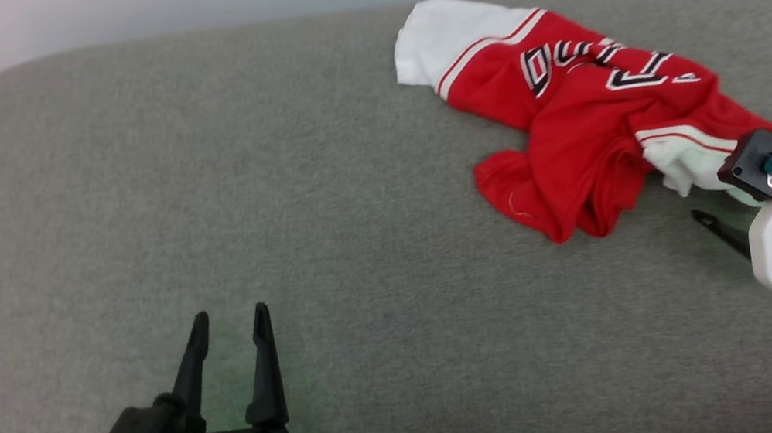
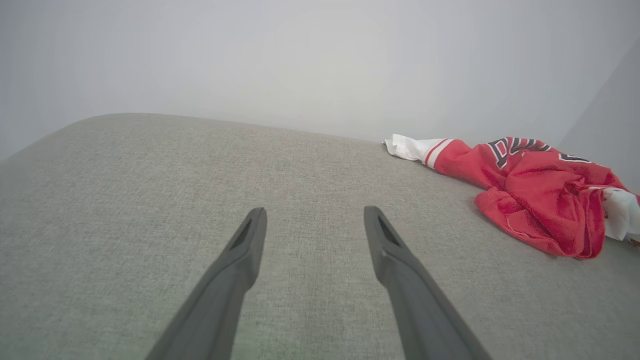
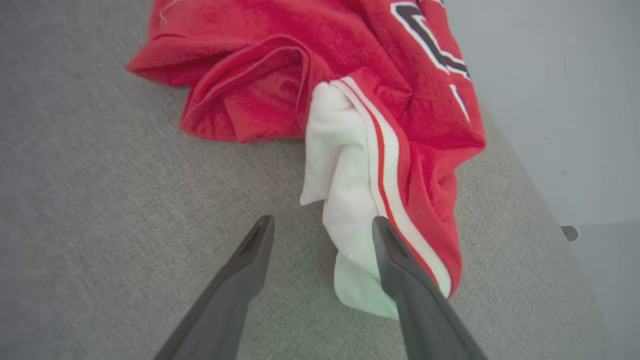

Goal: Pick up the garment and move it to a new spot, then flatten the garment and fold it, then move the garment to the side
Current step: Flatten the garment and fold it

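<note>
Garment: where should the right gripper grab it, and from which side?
Take the bunched white sleeve at the near right end of the garment. It lies gathered in thick folds on the grey cushion, so a pinch there should catch cloth rather than slide over flat fabric. Come in from the robot's side, low along the cushion; the open right gripper is lined up on it.

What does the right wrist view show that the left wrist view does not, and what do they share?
Right wrist: the open right gripper, a white sleeve ending between its fingers. Left wrist: the open left gripper over bare grey cushion, and the far sleeve. Shared: the crumpled red jersey, its black lettering, the grey cushion.
</note>
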Controlling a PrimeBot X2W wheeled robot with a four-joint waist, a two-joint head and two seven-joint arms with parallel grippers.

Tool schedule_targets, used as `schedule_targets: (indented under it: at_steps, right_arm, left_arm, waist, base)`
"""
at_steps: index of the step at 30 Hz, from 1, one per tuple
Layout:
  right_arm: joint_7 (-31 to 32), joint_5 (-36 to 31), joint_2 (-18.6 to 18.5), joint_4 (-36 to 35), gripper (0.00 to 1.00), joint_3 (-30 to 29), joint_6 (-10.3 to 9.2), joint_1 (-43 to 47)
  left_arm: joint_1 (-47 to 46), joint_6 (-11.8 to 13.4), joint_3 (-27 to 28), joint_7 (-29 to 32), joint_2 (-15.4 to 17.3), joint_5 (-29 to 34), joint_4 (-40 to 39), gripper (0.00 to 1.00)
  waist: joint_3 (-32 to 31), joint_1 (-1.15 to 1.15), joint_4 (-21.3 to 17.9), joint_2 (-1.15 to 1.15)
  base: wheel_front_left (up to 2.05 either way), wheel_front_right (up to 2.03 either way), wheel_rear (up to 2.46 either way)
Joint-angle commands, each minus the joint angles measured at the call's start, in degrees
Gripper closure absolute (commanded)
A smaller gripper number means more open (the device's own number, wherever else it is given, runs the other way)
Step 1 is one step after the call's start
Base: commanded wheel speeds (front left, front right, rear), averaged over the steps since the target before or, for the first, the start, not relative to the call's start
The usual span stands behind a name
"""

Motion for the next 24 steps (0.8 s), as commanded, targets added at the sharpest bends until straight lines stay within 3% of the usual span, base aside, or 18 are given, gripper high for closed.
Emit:
schedule_targets:
  at_steps: [1, 9, 10, 12, 15, 18, 24]
  right_arm:
    - [0.4, 0.0, -0.4, 0.5, 0.0, 1.1, -0.06, -1.3]
    - [-0.6, -0.1, -1.0, 7.0, 0.0, 11.3, -0.06, -8.4]
    - [-1.4, -0.2, -0.6, 7.8, 0.05, 12.0, -0.06, -8.9]
    - [-3.1, -0.2, 0.2, 9.1, 0.98, 13.5, -0.06, -10.1]
    - [-5.0, 1.0, -0.6, 9.7, 1.0, 15.4, -0.06, -10.7]
    - [-6.7, 2.4, -4.2, 7.7, 1.0, 15.9, -0.06, -9.7]
    - [-5.4, 4.5, -15.4, 0.5, 1.0, 16.3, -0.06, -7.5]
  left_arm:
    - [-0.8, -0.2, 0.0, 0.0, -0.1, -0.4, 0.0, 0.0]
    - [-3.3, -0.2, -1.9, 0.0, -0.7, -0.9, 0.8, 0.0]
    - [-3.4, -0.2, -1.9, 0.0, -0.8, -1.0, 0.8, 0.0]
    - [-3.8, -0.2, -1.9, 0.0, -0.8, -1.1, 0.8, 0.0]
    - [-3.9, -0.2, -2.1, 0.0, -0.9, -1.0, 1.0, 0.0]
    - [-3.9, -0.2, -2.3, 0.0, -0.9, -0.6, 1.2, 0.0]
    - [-4.0, -0.2, -2.3, 0.0, -0.9, -0.5, 0.8, 0.0]
  waist:
    - [2.2, 0.0, 2.0, 0.0]
    - [4.8, 0.0, 3.8, 0.0]
    - [4.9, 0.0, 3.7, 0.0]
    - [5.1, 0.0, 3.5, 0.0]
    - [5.1, 0.0, 3.0, 0.0]
    - [4.9, 0.0, 2.6, 0.0]
    - [5.7, 0.0, 0.5, 0.0]
  base:
    - [0.0, 0.0, 0.0]
    - [0.0, 0.0, 0.0]
    - [0.0, 0.0, 0.0]
    - [0.0, 0.0, 0.0]
    - [0.0, 0.0, 0.0]
    - [0.0, 0.0, 0.0]
    - [0.0, 0.0, 0.0]
